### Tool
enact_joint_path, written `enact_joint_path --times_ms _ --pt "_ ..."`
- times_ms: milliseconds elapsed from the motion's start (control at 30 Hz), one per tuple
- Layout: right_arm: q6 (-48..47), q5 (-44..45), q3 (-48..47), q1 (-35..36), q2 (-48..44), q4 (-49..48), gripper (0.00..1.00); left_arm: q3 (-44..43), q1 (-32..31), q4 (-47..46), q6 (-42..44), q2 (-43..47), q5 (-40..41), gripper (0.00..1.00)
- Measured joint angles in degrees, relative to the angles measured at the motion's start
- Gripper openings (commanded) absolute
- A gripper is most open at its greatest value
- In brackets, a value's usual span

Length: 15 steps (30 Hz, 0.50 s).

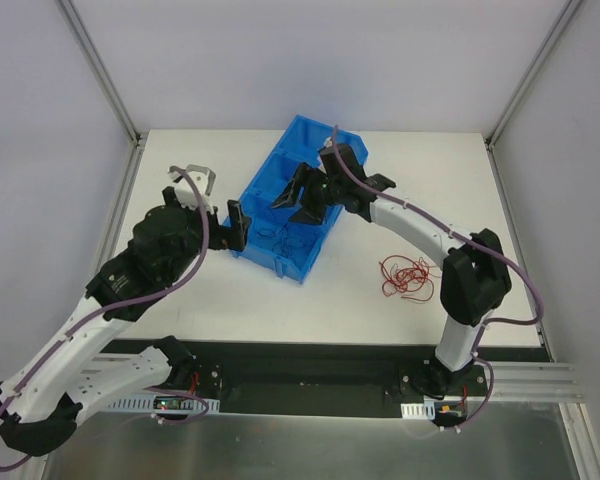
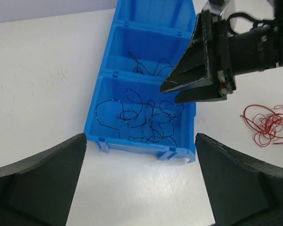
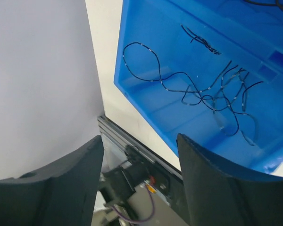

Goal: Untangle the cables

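Thin black cables (image 2: pixel 142 115) lie loosely tangled in the near compartment of a blue bin (image 1: pixel 280 262), with more black cables (image 2: pixel 148 66) in the middle compartment. The right wrist view also looks down on black cables (image 3: pixel 203 92) in the bin. A bunch of red cables (image 1: pixel 405 275) rests on the white table right of the bin, and the red cables (image 2: pixel 269 123) show again in the left wrist view. My right gripper (image 1: pixel 302 200) hangs over the bin, open and empty. My left gripper (image 1: pixel 208 210) stands wide open beside the bin's left side, holding nothing.
A grey metal bracket (image 1: pixel 204 176) sits on top of my left gripper. Aluminium frame rails (image 1: pixel 100 70) and white walls enclose the table. The right arm (image 1: pixel 470 285) stands close to the red cables.
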State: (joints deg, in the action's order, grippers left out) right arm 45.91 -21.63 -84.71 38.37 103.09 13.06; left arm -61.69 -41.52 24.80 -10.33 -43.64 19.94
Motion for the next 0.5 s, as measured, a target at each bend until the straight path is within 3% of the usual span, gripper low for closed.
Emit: enact_joint_path --times_ms 133,267,500 --pt "-8.0 -0.5 -3.2 -0.7 -1.1 6.4 0.72 -0.5 0.0 -0.1 -0.1 -4.9 -1.7 0.99" --pt "-13.7 -0.6 3.0 -3.8 -8.7 11.3 0.69 -1.9 0.0 -0.4 -0.6 -10.3 -4.8 0.99" --pt "-20.5 5.6 18.6 -21.5 -27.0 23.6 0.63 -8.1 0.0 -1.3 -1.5 -20.5 -11.9 0.99"
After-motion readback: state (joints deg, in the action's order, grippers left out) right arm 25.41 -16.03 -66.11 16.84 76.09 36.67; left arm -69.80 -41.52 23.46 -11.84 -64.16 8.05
